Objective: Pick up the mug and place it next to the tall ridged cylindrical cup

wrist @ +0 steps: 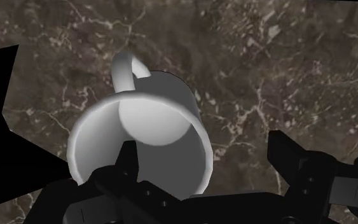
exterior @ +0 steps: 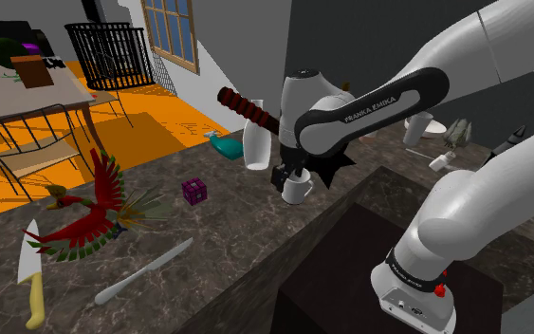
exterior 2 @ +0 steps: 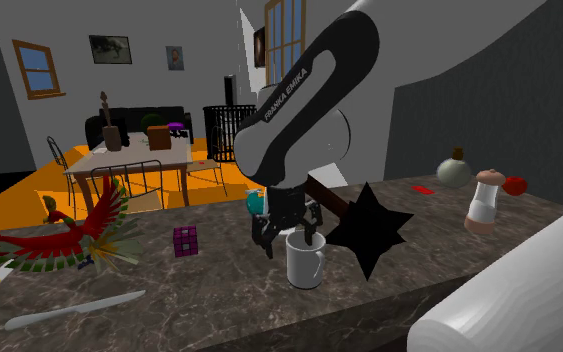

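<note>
A white mug (exterior: pixel 298 193) (exterior 2: pixel 305 264) (wrist: pixel 165 108) stands upright on the dark marble counter (exterior: pixel 208 256), its handle pointing away from the hand. My black gripper (exterior: pixel 290 178) (exterior 2: pixel 291 236) (wrist: pixel 206 156) is open right over its rim. In the wrist view one finger (wrist: pixel 130 167) reaches inside the mug and the other stands outside the wall, so the wall lies between them without being clasped. A tall white vase (exterior: pixel 257 142) stands just behind the mug toward the shoulder view's left, partly hidden by a mace handle.
A black spiked mace (exterior 2: pixel 374 232) with a red-banded handle (exterior: pixel 246 106) lies beside the mug. A purple cube (exterior: pixel 194 192), a teal object (exterior: pixel 225 147), a red bird figure (exterior: pixel 89 220) and two knives (exterior: pixel 146 269) lie leftward. A pepper mill (exterior 2: pixel 484 202) and a flask (exterior 2: pixel 454 170) stand farther off.
</note>
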